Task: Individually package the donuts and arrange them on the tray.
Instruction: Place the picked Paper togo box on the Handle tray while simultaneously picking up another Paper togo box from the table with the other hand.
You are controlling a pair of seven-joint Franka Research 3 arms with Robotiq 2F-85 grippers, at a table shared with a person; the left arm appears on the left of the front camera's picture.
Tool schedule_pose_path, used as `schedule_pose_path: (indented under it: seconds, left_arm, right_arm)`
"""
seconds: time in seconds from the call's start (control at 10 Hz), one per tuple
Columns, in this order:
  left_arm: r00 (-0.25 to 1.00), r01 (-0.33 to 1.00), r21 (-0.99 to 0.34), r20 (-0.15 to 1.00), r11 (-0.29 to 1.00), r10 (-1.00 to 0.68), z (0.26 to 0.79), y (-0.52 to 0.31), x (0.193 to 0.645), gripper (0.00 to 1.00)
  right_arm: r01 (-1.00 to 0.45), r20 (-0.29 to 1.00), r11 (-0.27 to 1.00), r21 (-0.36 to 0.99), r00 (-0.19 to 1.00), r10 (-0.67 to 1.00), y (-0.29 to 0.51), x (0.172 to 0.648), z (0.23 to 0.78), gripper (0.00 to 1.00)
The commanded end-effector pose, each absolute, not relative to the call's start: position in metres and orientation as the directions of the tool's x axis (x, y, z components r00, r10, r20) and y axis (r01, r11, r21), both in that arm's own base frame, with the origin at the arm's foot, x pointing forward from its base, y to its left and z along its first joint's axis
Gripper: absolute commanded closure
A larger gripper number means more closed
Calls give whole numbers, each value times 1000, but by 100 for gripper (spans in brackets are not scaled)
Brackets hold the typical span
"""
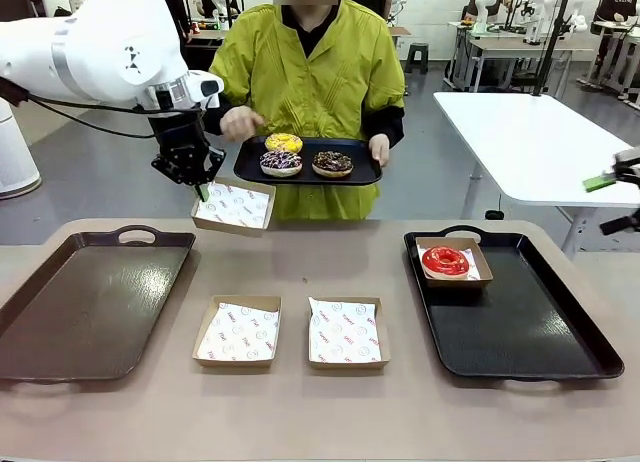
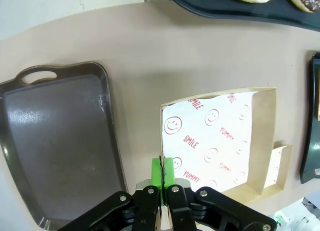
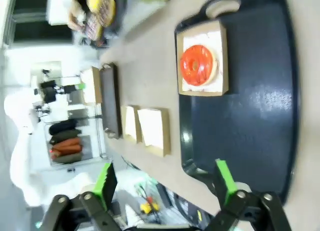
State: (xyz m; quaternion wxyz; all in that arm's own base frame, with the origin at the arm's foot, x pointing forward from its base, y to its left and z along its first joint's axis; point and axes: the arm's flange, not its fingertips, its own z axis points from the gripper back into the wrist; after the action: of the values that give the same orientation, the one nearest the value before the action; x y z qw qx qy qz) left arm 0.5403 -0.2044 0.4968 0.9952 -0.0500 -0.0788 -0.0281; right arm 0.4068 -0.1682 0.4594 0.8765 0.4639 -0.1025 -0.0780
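Cardboard box (image 1: 231, 225), paper-lined, hangs by one rim from the tightly closed left claw (image 1: 200, 189). Just beyond it, on the person's tray (image 1: 360, 172), lie the yellow donut (image 1: 283, 142), purple-sprinkled donut (image 1: 281, 162) and chocolate donut (image 1: 332, 163). The step looks like offering a box for filling; next it must stay level.

From the left wrist, bare table lies between box and brown tray (image 2: 55, 136).

From the right wrist, the right claw (image 3: 165, 178) gapes empty; ahead, the boxed red donut (image 3: 198, 64) leaves the dark tray (image 3: 250, 121) mostly free.
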Motion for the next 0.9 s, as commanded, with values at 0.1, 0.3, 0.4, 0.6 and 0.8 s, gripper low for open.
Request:
schedule_pose_path:
  seconds: [0.1, 0.3, 0.4, 0.6, 0.8]
  left_arm:
    - [991, 22, -63, 135, 998, -13, 507, -204, 550, 100]
    - [992, 7, -47, 125, 999, -1, 511, -206, 555, 100]
    - [989, 40, -79, 142, 996, -28, 506, -201, 544, 100]
    - [989, 40, -79, 142, 996, -28, 506, -201, 544, 100]
    - [989, 40, -79, 142, 996, -28, 506, -201, 544, 100]
  right_arm:
    - [-3, 135, 407, 913, 946, -294, -201, 387, 436, 0]
    - [-2, 113, 361, 932, 951, -286, -214, 387, 420, 0]
    - [-27, 127, 356, 934, 957, -261, -216, 390, 416, 0]
    - [22, 97, 380, 925, 951, -292, -212, 380, 419, 0]
    - [22, 97, 380, 925, 951, -292, -212, 380, 419, 0]
